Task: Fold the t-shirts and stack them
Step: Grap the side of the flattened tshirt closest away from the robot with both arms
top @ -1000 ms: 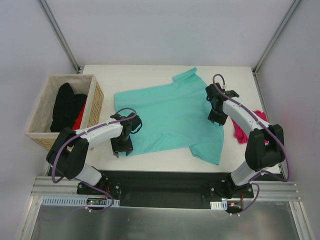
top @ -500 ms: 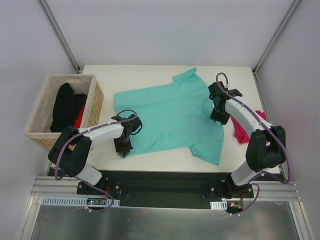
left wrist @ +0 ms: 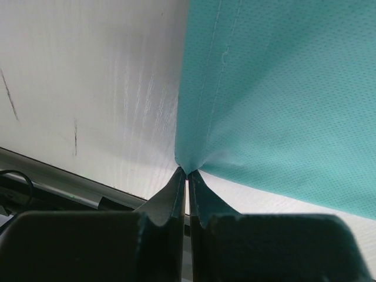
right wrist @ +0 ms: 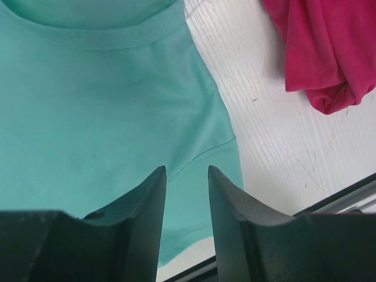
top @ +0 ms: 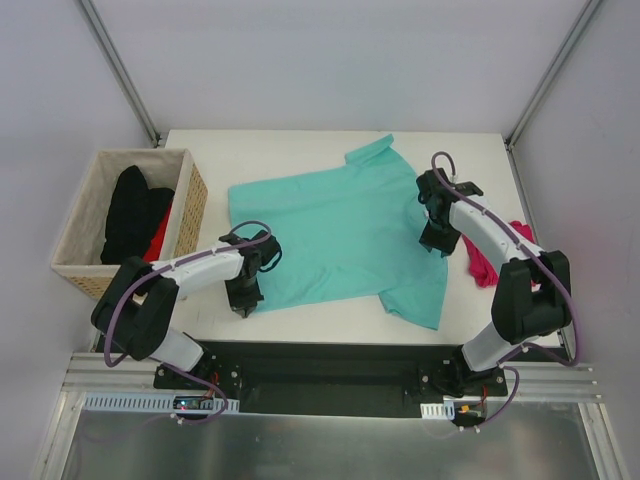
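Note:
The teal-mint t-shirt (top: pixel 340 230) lies spread flat across the middle of the table, collar toward the right. My left gripper (top: pixel 243 300) is at its near-left hem corner, and in the left wrist view the gripper (left wrist: pixel 187 171) is shut on that pinched corner of the teal cloth (left wrist: pixel 282 88). My right gripper (top: pixel 433 240) hovers over the shirt's right side near the collar. In the right wrist view that gripper (right wrist: pixel 187 169) stands open above the teal cloth (right wrist: pixel 88 117), holding nothing. The magenta-pink t-shirt (top: pixel 485 260) lies crumpled at the right table edge, also visible as the pink cloth (right wrist: pixel 320 47).
A wicker basket (top: pixel 192 205) stands at the table's left edge with black clothes (top: pixel 135 210) and something red inside. Bare white tabletop (top: pixel 280 150) runs behind the shirt. The table's near edge lies just below the left gripper.
My left gripper has closed from open onto the teal shirt's hem corner. The right gripper has shifted slightly toward the near edge and stays open.

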You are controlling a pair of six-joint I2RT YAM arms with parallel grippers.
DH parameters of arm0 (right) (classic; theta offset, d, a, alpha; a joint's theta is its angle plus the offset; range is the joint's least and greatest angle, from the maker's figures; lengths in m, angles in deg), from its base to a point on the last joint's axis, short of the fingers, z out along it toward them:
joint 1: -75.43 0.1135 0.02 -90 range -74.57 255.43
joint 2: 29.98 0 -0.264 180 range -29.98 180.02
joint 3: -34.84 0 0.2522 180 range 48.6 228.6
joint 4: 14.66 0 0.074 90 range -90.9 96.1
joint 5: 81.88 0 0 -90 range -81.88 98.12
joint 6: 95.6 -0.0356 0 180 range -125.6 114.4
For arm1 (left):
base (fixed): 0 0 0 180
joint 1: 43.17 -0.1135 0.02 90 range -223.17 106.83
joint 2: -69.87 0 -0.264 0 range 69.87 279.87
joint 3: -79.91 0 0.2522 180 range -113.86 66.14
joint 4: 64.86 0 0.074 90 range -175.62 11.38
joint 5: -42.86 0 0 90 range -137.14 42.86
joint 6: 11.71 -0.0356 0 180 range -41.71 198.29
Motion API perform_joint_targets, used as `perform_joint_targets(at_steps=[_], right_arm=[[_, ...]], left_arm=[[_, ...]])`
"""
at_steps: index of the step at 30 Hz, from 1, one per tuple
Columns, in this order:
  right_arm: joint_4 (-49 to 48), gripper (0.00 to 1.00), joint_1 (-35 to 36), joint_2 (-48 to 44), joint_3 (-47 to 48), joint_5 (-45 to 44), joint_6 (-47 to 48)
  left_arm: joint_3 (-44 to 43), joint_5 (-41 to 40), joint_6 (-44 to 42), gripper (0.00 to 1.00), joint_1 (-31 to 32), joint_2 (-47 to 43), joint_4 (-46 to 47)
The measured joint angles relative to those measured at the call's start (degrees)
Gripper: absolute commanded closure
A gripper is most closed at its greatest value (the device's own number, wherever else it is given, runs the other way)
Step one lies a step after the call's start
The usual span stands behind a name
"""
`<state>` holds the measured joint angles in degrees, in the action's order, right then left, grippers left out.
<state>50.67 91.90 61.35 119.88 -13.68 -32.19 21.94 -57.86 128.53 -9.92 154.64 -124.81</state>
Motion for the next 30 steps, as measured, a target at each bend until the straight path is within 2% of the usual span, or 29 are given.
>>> perform_joint_targets(at_steps=[15, 23, 30], right_arm=[[-0.2, 0.64, 0.6, -2.6, -11.2, 1.6, -2.9], [1.0, 0.61, 5.4, -5.5, -12.6, 0.3, -5.6], [3.4, 0.60, 8.7, -10.7, -19.7, -0.8, -9.9]], left_arm=[[-2.1, -1.8, -0.4, 1.00, -0.4, -3.7, -2.4], [-2.6, -1.8, -1.9, 1.00, -0.4, -3.7, -2.7], [-4.6, -1.7, -3.7, 1.00, -0.4, -2.7, -2.8]])
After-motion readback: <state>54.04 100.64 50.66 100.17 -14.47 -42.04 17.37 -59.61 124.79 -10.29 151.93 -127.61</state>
